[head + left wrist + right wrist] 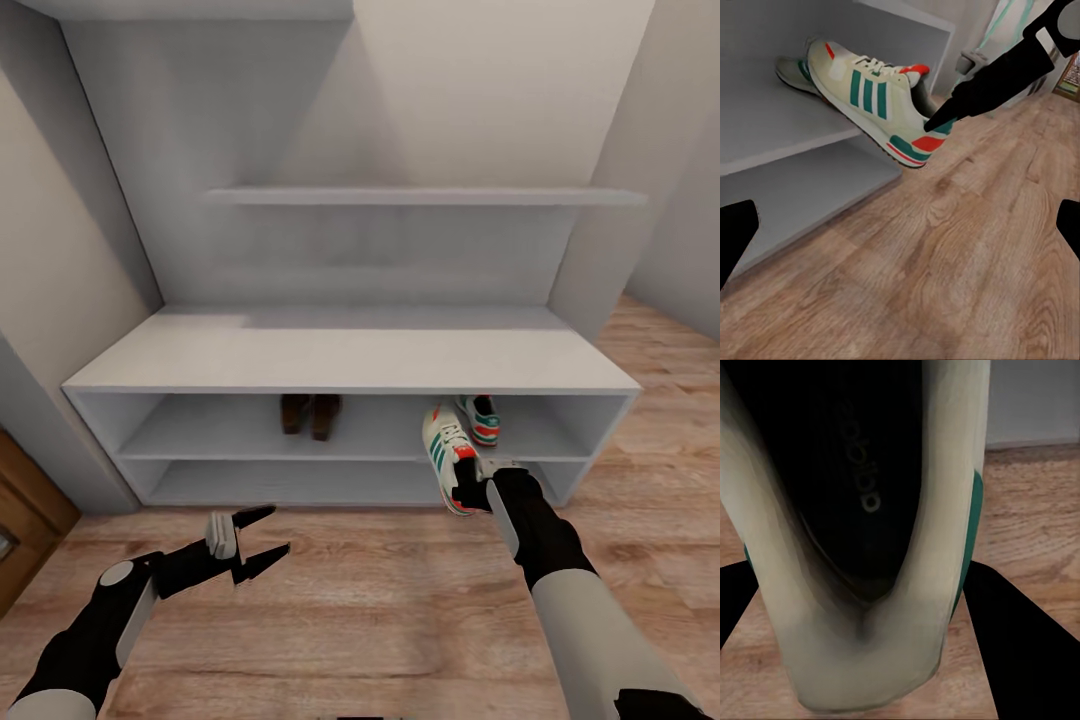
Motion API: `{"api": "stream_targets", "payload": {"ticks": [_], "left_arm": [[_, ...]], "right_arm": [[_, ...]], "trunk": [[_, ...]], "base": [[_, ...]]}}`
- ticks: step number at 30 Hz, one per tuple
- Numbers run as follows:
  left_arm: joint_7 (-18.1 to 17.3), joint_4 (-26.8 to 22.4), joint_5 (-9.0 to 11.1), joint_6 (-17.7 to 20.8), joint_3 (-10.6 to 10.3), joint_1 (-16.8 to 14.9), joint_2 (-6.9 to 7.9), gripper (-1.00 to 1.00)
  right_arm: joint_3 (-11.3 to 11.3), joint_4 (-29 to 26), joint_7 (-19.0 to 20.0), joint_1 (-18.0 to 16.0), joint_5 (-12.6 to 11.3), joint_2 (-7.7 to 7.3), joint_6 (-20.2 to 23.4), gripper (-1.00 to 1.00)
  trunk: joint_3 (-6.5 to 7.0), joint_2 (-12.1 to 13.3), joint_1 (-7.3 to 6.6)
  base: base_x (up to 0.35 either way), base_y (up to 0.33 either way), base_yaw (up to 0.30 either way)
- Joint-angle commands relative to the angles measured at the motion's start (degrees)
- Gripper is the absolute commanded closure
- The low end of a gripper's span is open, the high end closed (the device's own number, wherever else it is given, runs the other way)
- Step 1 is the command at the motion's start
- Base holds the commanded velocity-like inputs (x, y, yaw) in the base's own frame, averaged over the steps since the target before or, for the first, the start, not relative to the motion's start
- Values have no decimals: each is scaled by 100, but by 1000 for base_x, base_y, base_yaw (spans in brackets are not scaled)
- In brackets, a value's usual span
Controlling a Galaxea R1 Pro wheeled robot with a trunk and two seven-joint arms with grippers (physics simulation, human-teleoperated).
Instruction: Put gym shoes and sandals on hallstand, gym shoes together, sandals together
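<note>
Gripping the heel of one white, teal-striped gym shoe [447, 455] at the light-grey hallstand's [350, 360] upper shelf edge, your right gripper [478, 490] is clamped; the right wrist view alone shows its dark insole. A second sneaker [482, 418] and two brown sandals [310, 414] sit shelved. Your left gripper [255, 540] hangs spread wide, empty.

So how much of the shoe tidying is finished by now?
Most of it. Both brown sandals sit side by side on the rack's upper shelf, and one gym shoe is already in there too. The right claw grips the second gym shoe by its heel at the shelf's front edge. The left claw hangs open. Left: set it beside its partner.
</note>
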Motion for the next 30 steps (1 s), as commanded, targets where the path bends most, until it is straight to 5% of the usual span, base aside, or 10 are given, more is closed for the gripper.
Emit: {"api": "stream_targets", "payload": {"ticks": [1,30], "left_arm": [[-13,4,8,-35,0,-3,1,-100],[-13,162,-1,-35,-7,-3,-107,-100]], "right_arm": [[-15,0,-16,-4,6,6,21,100],[-17,36,-15,-5,6,6,-120,100]], "trunk": [[-5,-2,2],[-5,-2,2]], "base": [[338,0,0],[183,0,0]]}}
